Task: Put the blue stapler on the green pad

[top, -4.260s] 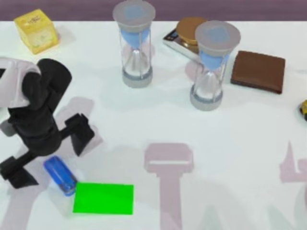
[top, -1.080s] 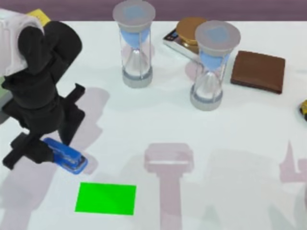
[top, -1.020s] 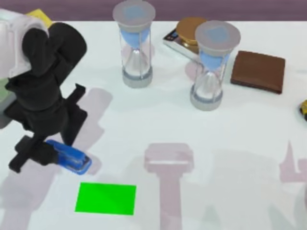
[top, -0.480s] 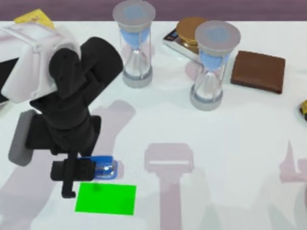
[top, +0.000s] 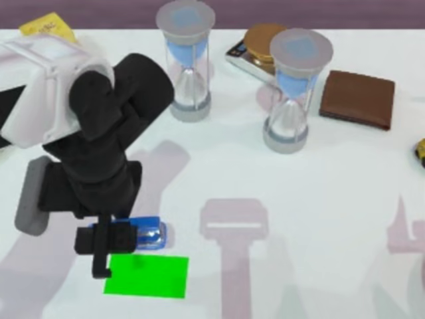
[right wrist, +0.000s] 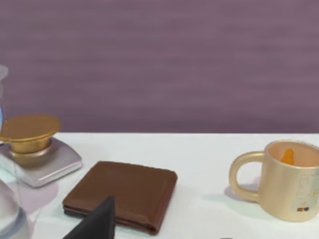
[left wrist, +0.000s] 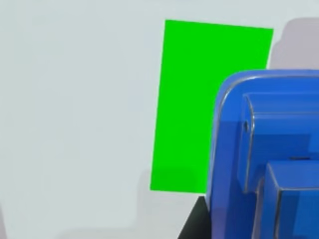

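The blue stapler (top: 147, 234) hangs just above the table at the far edge of the green pad (top: 149, 277), lying sideways with its silvery tip toward the right. My left gripper (top: 109, 239) is shut on its left part; the black wrist hides most of it from above. In the left wrist view the stapler (left wrist: 269, 149) fills the near corner and overlaps one side of the green pad (left wrist: 199, 99). My right arm is out of the top view; its gripper (right wrist: 97, 223) sits parked facing the brown wallet.
Two blue-sand hourglasses (top: 186, 60) (top: 292, 90) stand at the back. A scale with a gold weight (top: 255, 46) and a brown wallet (top: 357, 98) lie back right. A yellow box (top: 46, 26) peeks out back left. A cream mug (right wrist: 286, 179) stands beyond the wallet.
My left gripper closed on the stapler, lifted it and carried it rightward to the pad's far edge, turning it sideways. In the last half second it crept slightly right.
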Available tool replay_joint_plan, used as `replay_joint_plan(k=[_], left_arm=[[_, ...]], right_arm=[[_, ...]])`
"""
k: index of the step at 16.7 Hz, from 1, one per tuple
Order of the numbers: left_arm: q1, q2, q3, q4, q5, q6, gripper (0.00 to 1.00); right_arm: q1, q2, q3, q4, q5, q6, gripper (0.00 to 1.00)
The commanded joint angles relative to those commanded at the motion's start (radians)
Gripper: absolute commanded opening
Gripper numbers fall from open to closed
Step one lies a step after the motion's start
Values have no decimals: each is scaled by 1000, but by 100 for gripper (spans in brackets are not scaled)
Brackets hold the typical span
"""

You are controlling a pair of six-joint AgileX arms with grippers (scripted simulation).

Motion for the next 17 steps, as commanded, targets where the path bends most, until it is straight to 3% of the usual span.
replay_joint_plan(k=[10, 15, 17], left_arm=[[-8, 149, -227, 385, 0, -4, 0], [-9, 162, -246, 410, 0, -4, 0], [-9, 162, -246, 410, 0, -4, 15]], right_arm=[[0, 0, 0, 0, 0, 0, 100], [0, 0, 0, 0, 0, 0, 100], [0, 0, 0, 0, 0, 0, 100]])
